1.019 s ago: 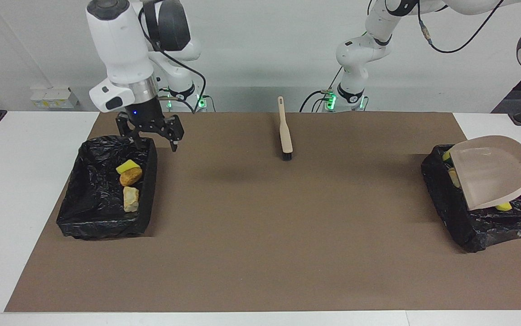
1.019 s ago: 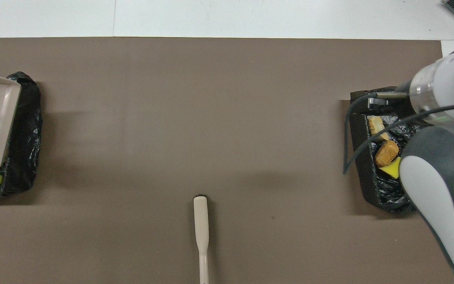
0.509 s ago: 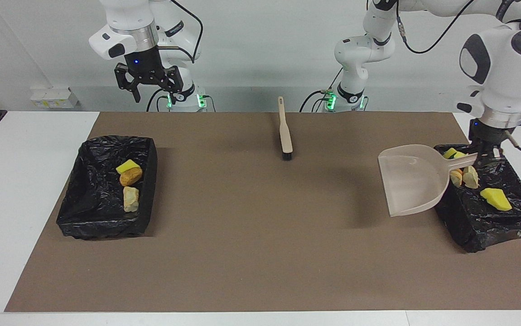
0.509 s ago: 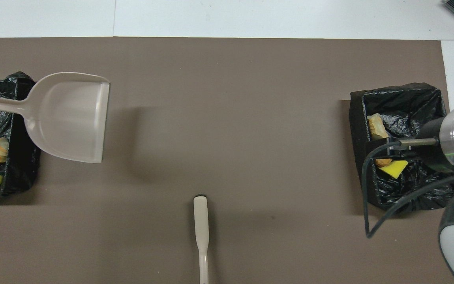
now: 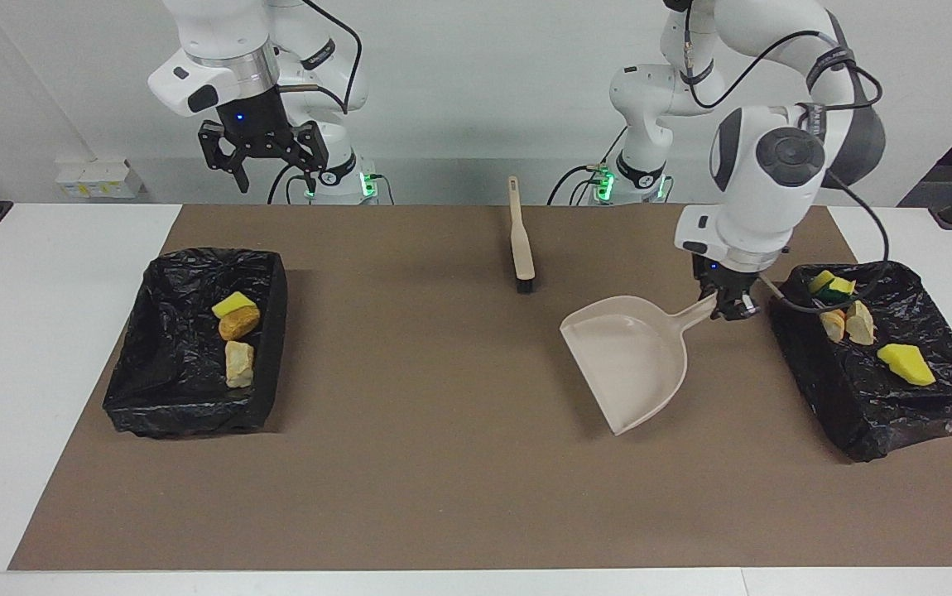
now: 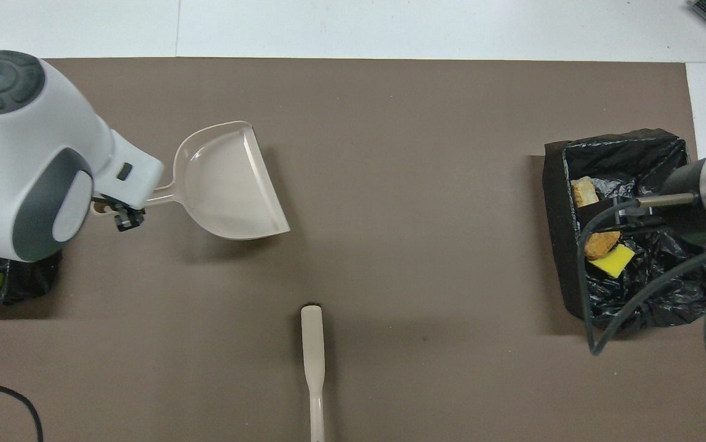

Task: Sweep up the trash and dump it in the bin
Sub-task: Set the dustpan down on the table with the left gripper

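My view, layout: mat [image 5: 443,480] on table [image 5: 45,348]. One bin [image 5: 194,348] at right arm's end w/ 3 trash bits [image 5: 236,327] in it; 2nd bin [image 5: 882,372] at left arm's end w/ more scraps [image 5: 905,362]. Brush [image 5: 521,240] mid-mat, nearest robots. Dustpan [image 5: 633,360] betw. brush & 2nd bin, its handle in my left gripper [image 5: 728,310]. Right gripper [image 5: 265,161] up high near 1st bin.

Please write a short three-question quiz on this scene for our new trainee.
1. True or false: the dustpan holds trash.
2. Which gripper grips the dustpan's handle: A the left gripper, B the right gripper?
3. How many pieces lie in the bin at the right arm's end?

Key: 1 false, it is empty; 2 A; 3 three.
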`<state>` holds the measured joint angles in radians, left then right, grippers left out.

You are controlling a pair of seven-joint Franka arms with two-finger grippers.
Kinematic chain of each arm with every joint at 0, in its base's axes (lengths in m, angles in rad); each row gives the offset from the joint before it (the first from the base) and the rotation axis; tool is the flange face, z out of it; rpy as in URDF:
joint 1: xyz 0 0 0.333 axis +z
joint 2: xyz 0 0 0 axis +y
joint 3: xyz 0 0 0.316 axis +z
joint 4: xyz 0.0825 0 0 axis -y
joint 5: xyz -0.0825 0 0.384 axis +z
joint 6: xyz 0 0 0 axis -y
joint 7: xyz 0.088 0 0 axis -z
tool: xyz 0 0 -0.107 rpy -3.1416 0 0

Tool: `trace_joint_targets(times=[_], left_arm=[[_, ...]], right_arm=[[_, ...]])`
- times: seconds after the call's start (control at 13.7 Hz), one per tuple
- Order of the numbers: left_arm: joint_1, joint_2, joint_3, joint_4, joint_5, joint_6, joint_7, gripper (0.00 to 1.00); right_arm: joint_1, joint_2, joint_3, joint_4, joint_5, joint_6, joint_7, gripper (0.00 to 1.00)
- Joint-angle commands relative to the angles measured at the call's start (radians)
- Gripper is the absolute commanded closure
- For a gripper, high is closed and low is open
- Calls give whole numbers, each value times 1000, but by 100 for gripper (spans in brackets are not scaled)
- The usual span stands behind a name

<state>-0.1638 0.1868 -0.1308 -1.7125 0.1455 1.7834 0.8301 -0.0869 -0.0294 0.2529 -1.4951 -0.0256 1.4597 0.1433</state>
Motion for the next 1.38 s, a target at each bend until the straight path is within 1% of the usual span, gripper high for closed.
trace_joint_targets(times=[0.0,0.07,0.29,0.51,0.58,0.66,0.73,0.8,0.87,0.95,1.09,1.31], left_arm=[[-100,-30,20,-100,-24,112,-325,100],[-127,-24,20,-111,-29,144,-470,100],[-212,25,20,-139,-66,272,-876,100],[-275,45,19,-208,-69,437,-1226,100],[-298,46,19,-222,-69,467,-1319,100],[-312,45,19,-228,-69,472,-1367,100],[-315,43,16,-230,-75,472,-1373,100],[-315,43,14,-230,-99,469,-1361,74],[-321,42,14,-226,-109,465,-1352,1],[-327,42,16,-217,-109,461,-1350,0],[-307,30,20,-203,-109,452,-1350,0],[-221,26,25,-135,-107,410,-1303,0]], right_arm=[[-22,13,8,26,6,-24,-33,0],[-27,11,8,24,7,-27,-33,0],[-39,13,5,24,9,-25,-30,0],[-71,14,3,24,9,-25,-30,0],[-83,14,3,24,9,-25,-30,0],[-94,14,5,24,9,-25,-30,0],[-102,14,3,24,9,-25,-30,0],[-108,14,3,24,9,-25,-30,0],[-111,14,3,21,9,-25,-30,0],[-111,14,3,24,9,-25,-30,0],[-109,14,3,24,9,-25,-30,0],[-109,14,5,24,9,-25,-30,0]])
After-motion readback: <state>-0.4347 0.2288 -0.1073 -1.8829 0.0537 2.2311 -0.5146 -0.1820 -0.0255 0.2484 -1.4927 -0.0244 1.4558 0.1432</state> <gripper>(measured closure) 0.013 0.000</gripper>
